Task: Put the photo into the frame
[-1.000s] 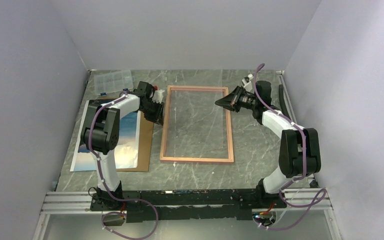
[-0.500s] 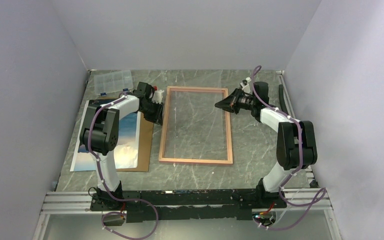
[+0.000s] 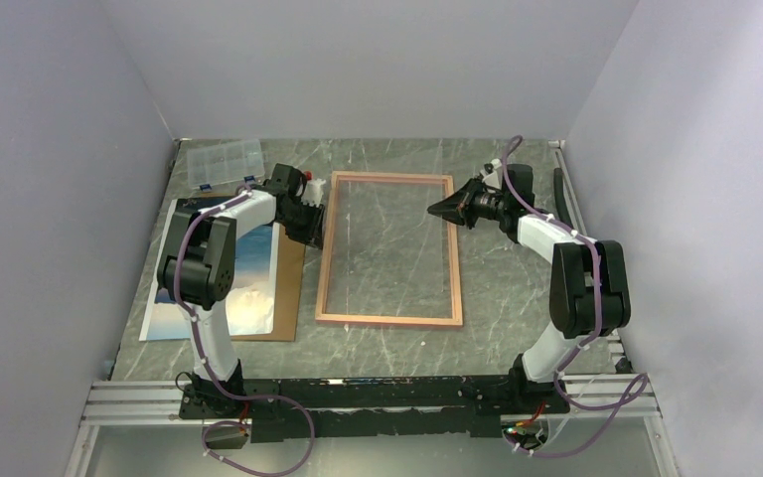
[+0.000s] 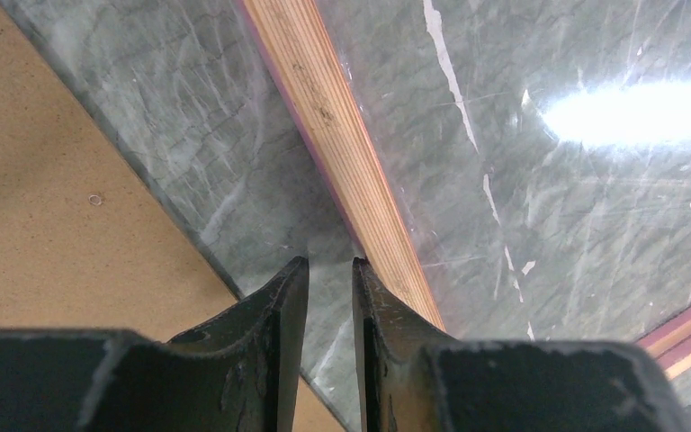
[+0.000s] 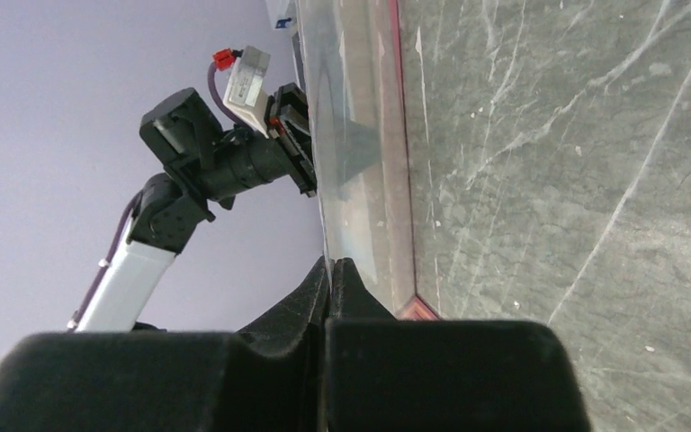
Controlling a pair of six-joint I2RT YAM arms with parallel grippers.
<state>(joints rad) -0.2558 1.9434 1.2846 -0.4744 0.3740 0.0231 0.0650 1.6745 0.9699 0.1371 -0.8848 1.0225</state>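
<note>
Left jaws are open a bit, right jaws shut; the left seems to steady the frame (image 3: pixel 388 319), the right holds a clear sheet over it; next, grab the photo (image 3: pixel 253 283).

One frame (image 3: pixel 326 250), one photo (image 3: pixel 254 282), one backing board (image 3: pixel 289 288), one clear sheet, one clear box (image 3: pixel 226 162).

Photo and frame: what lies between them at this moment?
In the top view, the photo lies on a brown backing board whose uncovered strip faces the frame; then a bare strip of table, with the left gripper over it.
</note>
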